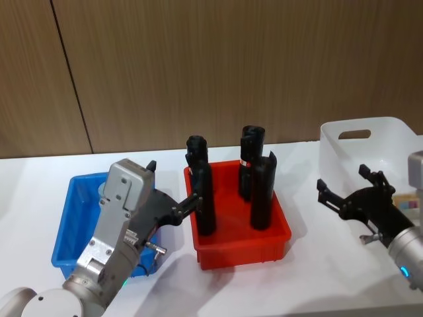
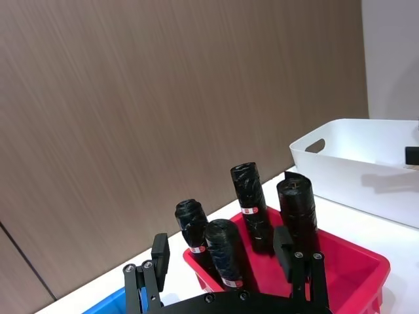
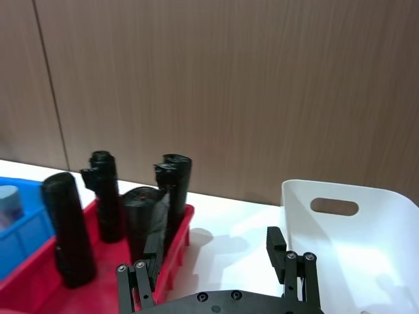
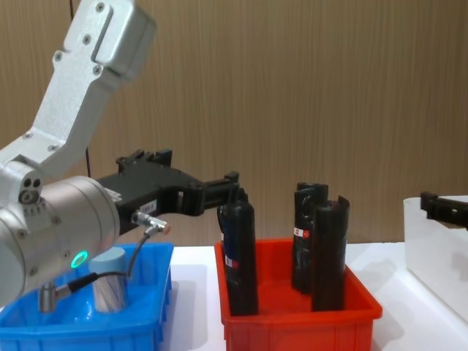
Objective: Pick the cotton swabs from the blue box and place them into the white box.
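One cotton swabs jar [image 4: 110,291] shows in the blue box [image 1: 69,224], below the left hand [image 2: 221,247] and back toward its wrist. It looks light, stiff and smooth, likely slippery, and is best pinched across the body under the lid. That hand is spread and empty near the red bin [image 1: 241,249] of four black cylinders [image 1: 261,195]. The right hand [image 1: 342,179], also spread, hovers before the one white box [image 1: 330,142].

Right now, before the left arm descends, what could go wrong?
1. The open left gripper hangs close to a black cylinder in the red bin; turning may tip it.
2. The jar in the blue box sits beside the arm's cable, which might catch it.
The right gripper hangs by the white box.
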You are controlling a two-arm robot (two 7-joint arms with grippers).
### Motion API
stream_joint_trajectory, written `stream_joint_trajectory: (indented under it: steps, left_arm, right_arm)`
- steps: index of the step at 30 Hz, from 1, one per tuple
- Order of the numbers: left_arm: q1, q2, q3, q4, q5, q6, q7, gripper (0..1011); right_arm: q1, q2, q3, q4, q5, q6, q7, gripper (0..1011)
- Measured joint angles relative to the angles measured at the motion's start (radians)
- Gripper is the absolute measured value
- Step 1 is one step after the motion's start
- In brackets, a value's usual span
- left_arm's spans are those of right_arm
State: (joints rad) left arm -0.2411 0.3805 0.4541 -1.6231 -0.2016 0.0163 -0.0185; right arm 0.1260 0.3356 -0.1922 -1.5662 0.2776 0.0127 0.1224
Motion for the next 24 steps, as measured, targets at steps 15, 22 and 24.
stream_joint_trajectory:
  steps: [15, 22, 24]
  left_arm:
    - [0.004, 0.002, 0.0, -0.004, 0.001, -0.003, 0.008, 1004]
    - [0.004, 0.002, 0.0, -0.003, 0.001, -0.003, 0.008, 1004]
    - [0.004, 0.002, 0.0, -0.003, 0.001, -0.003, 0.008, 1004]
  right_arm:
    - [-0.122, 0.002, -0.03, -0.174, 0.009, 0.019, -0.049, 1002]
    - [-0.14, 0.002, -0.035, -0.199, 0.01, 0.022, -0.056, 1002]
    - [-0.141, 0.002, -0.035, -0.2, 0.01, 0.022, -0.056, 1002]
